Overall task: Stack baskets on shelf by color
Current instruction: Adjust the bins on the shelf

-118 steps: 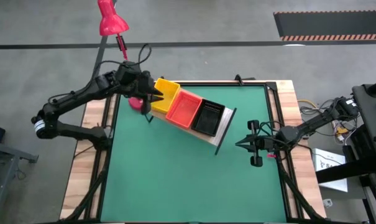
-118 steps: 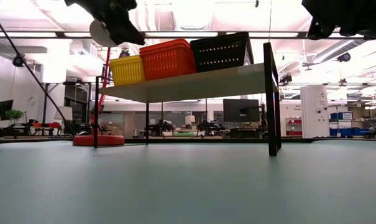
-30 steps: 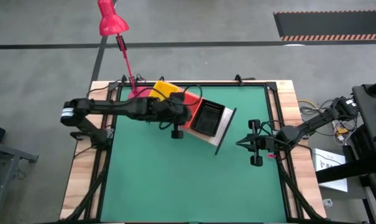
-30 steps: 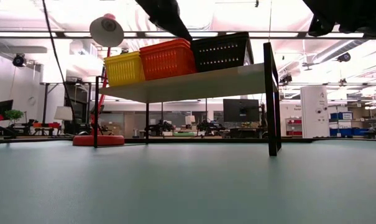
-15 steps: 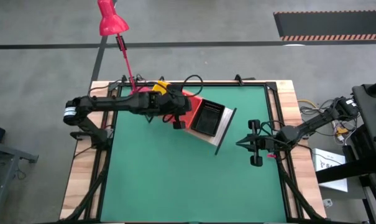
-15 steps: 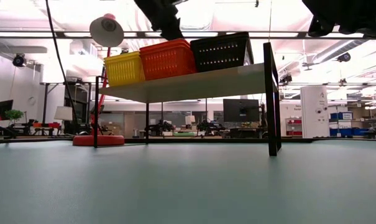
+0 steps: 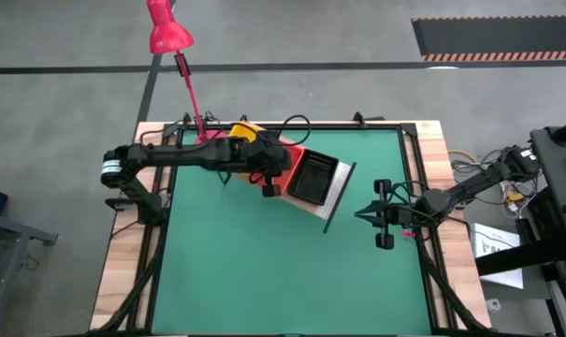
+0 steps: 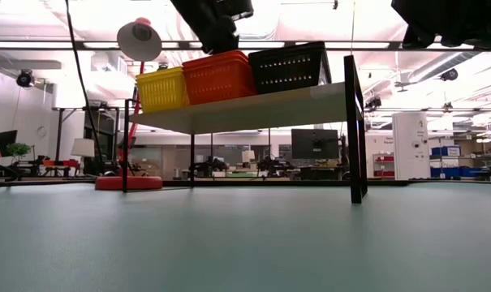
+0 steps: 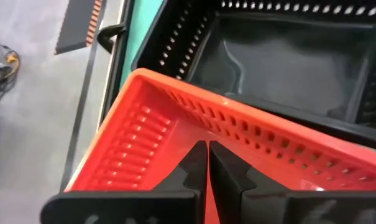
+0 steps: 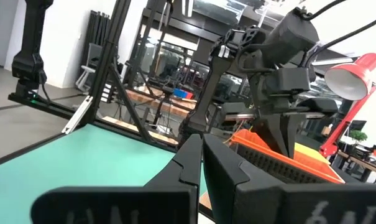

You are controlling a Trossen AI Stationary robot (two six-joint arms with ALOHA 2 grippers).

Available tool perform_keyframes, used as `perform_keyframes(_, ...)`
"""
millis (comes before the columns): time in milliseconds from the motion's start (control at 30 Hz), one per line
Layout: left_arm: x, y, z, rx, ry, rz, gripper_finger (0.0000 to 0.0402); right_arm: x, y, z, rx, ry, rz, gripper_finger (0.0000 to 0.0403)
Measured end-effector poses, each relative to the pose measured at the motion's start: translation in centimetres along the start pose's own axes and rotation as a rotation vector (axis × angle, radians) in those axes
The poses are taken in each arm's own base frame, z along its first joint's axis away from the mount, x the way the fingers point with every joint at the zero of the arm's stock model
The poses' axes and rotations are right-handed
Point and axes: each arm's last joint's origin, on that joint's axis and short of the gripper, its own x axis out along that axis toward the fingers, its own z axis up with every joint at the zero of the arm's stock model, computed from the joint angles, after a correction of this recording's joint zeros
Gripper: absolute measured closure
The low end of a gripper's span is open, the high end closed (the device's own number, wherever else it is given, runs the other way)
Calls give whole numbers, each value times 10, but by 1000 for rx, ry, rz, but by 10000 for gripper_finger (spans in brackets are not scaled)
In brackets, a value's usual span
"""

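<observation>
The shelf [image 7: 338, 191] stands on thin black legs at the far left of the green mat, with its plank [image 8: 253, 109] raised above the table. On it, side by side, sit a yellow basket [image 8: 165, 89], a red-orange basket [image 8: 219, 79] and a black basket [image 7: 312, 176]. My left gripper [image 9: 207, 147] is shut and points down into the red-orange basket [image 9: 138, 137], next to the black basket [image 9: 281, 56]. My right gripper [image 7: 360, 216] waits shut above the mat's right side, clear of the shelf. My left gripper comes from above with shut fingers [image 9: 194, 163] over the inside of the red-orange basket, near the perforated wall [image 9: 250, 140] facing the black basket. Whether the fingertips touch the basket I cannot tell. The basket rests upright on the shelf.
A red desk lamp [image 7: 167, 28] stands just past the shelf's left end, its base [image 8: 128, 182] on the table. The mat [image 7: 264, 271] lies open in front of the shelf. Wooden table borders and a black frame run along the mat's edges.
My left gripper has moved lower and toward the table's middle and is now over the red-orange basket. The yellow basket has moved slightly toward the front of the shelf; the other two baskets and the shelf have kept their places.
</observation>
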Motion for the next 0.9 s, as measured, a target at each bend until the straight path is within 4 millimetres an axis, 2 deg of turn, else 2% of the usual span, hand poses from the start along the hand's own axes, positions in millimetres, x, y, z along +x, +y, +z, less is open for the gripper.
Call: perform_keyframes(900,1,-1,9,-7,-127,-87,401,0,0,0,-7,-2,-1,394)
